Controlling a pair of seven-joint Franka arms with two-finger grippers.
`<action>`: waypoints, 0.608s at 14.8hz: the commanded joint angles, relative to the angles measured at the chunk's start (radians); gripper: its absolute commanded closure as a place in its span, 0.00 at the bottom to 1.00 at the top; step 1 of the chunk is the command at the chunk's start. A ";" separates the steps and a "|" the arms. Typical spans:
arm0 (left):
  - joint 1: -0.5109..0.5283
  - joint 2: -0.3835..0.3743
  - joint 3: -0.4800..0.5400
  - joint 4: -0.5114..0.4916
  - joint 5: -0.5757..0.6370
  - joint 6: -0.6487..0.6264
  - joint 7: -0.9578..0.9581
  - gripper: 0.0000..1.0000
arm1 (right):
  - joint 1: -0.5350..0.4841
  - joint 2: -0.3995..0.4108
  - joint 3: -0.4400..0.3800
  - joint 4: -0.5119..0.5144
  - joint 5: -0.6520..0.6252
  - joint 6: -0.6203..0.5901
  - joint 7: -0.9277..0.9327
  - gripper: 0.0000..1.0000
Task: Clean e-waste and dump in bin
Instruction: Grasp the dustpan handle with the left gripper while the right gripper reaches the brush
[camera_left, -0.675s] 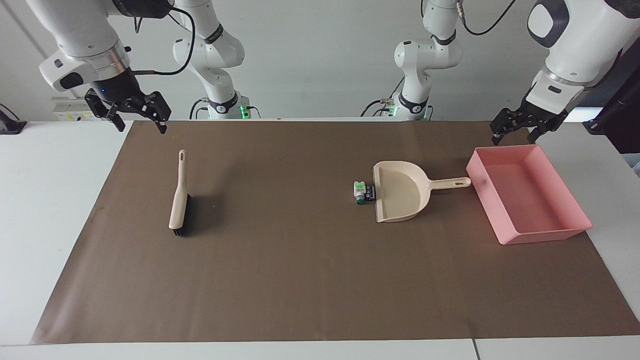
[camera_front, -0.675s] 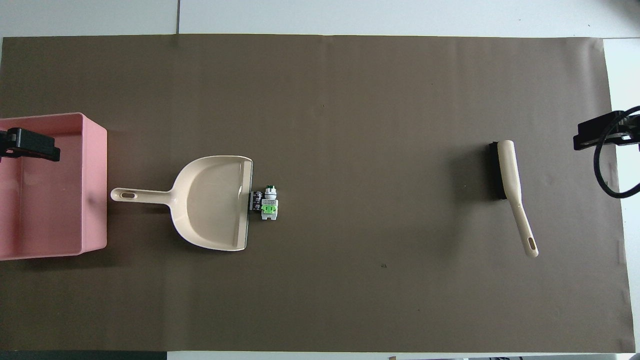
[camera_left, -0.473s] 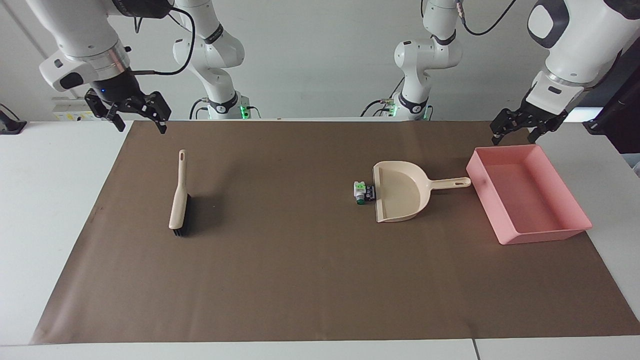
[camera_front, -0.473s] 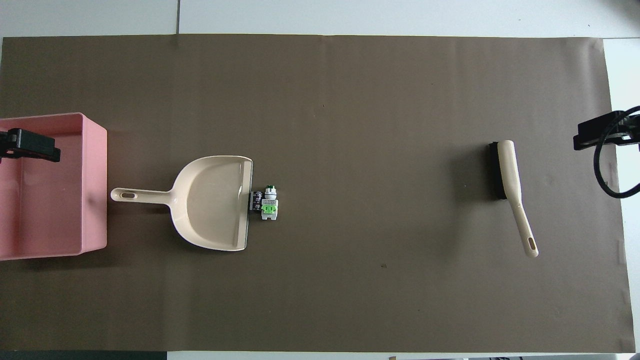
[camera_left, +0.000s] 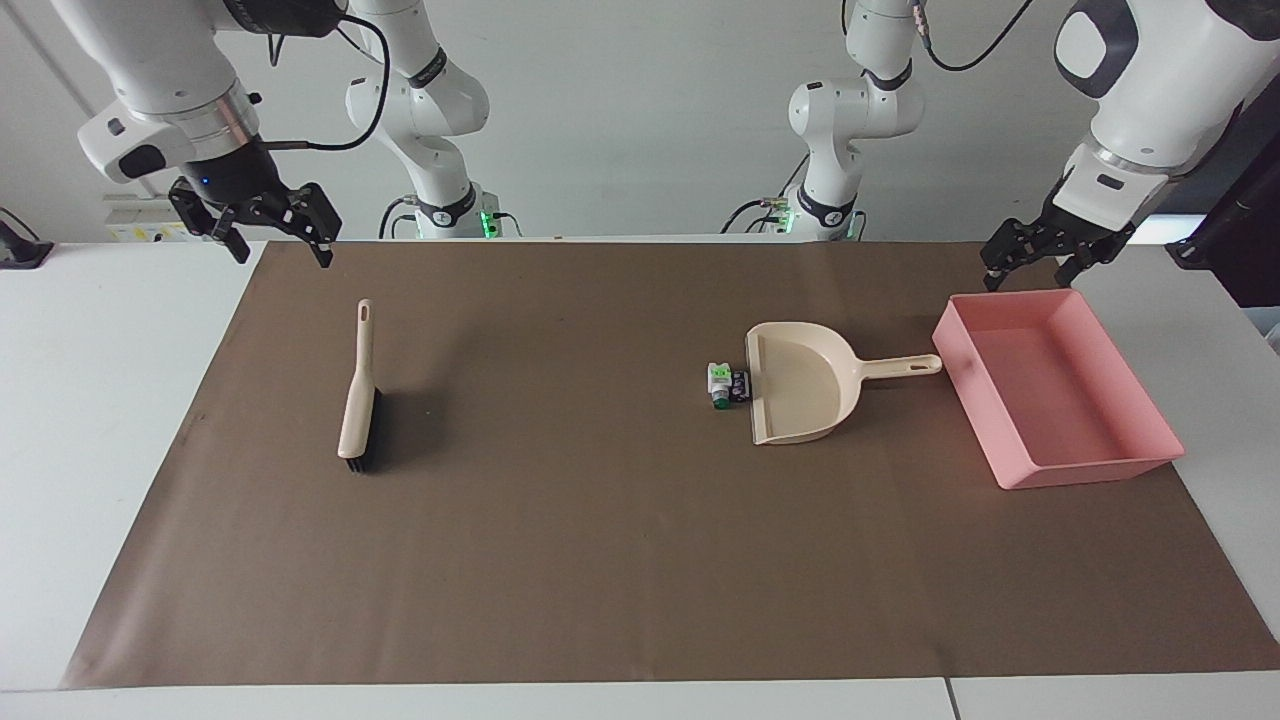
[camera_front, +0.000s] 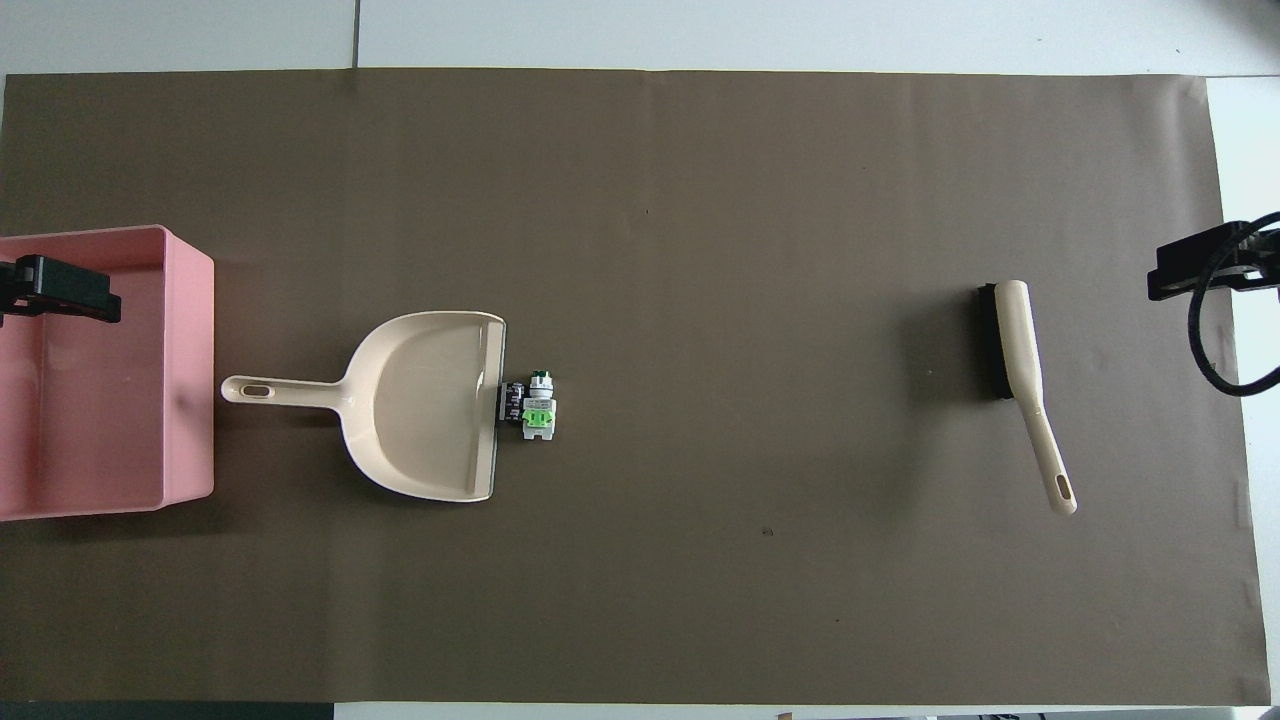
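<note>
- My left gripper (camera_left: 1032, 263) is hanging in the air over the bin's end of the mat, fingers spread apart, holding nothing.
- My right gripper (camera_left: 272, 232) is hanging high over the mat toward my right arm's end of the table, fingers apart and empty; the brush (camera_left: 357, 390) is lying on the mat (camera_left: 600, 560) at about 5 o'clock of it in the facing view.
- Both arms are waiting.
- The e-waste is sitting on the mat just at the dustpan's open lip: the white cylinder (camera_front: 540, 405) with a green mark and dark tip, and the black component (camera_front: 513, 402) between it and the lip, the two touching.
- In the overhead view the e-waste is lying at 3 o'clock of the dustpan (camera_front: 425, 400).
- The bin (camera_left: 1100, 468) is sitting at my left arm's end, pink, nothing in it; the dustpan handle is pointing toward it, at 9 o'clock overhead.
- I am reading no legible writing or brand on any item.
</note>
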 joint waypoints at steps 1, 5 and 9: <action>-0.010 -0.030 0.004 -0.041 0.010 0.030 0.010 0.01 | 0.001 -0.016 -0.001 -0.037 -0.003 0.010 -0.022 0.00; -0.013 -0.036 0.002 -0.064 0.009 0.074 0.317 0.01 | -0.016 -0.118 -0.003 -0.268 -0.003 0.172 -0.030 0.00; -0.013 -0.091 0.002 -0.186 0.009 0.138 0.693 0.01 | -0.016 -0.221 -0.003 -0.576 -0.001 0.376 -0.042 0.00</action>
